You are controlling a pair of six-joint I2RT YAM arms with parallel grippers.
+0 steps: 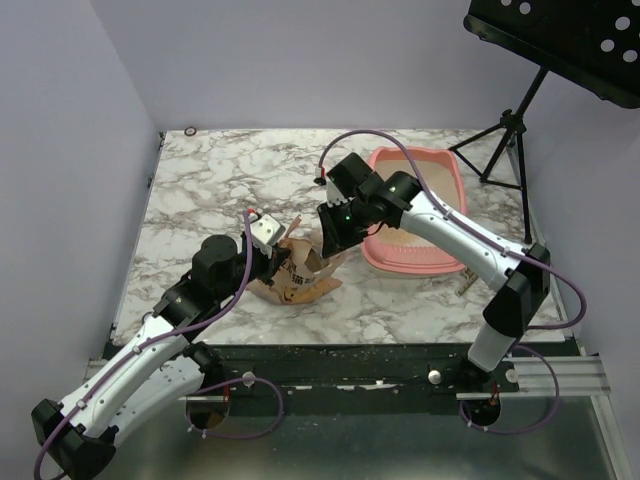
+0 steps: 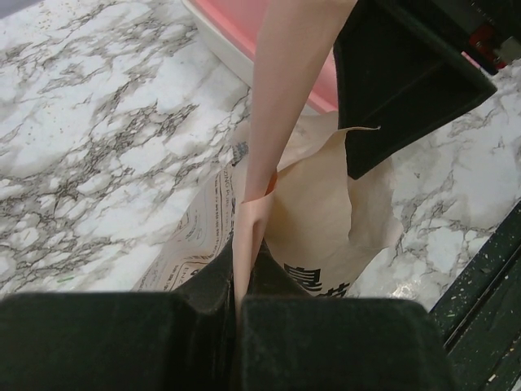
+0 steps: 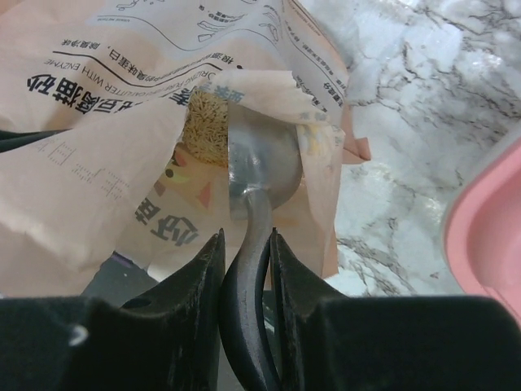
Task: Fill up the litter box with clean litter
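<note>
Held scoop (image 3: 260, 163) in right gripper (image 3: 247, 236), bowl amid litter (image 3: 203, 130) inside bag (image 3: 98, 122); pinched bag rim with left gripper (image 2: 242, 285); litter box (image 1: 412, 152) just right of bag.

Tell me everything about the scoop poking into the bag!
The scoop has a rounded grey metal bowl and a dark, curved handle. The right gripper pinches that handle between its jaws. The bowl is pushed into the torn opening of the printed paper bag, with paper edges against its sides. Beige litter sits just beside the bowl inside the bag. Whether the bowl holds any litter cannot be seen.
</note>
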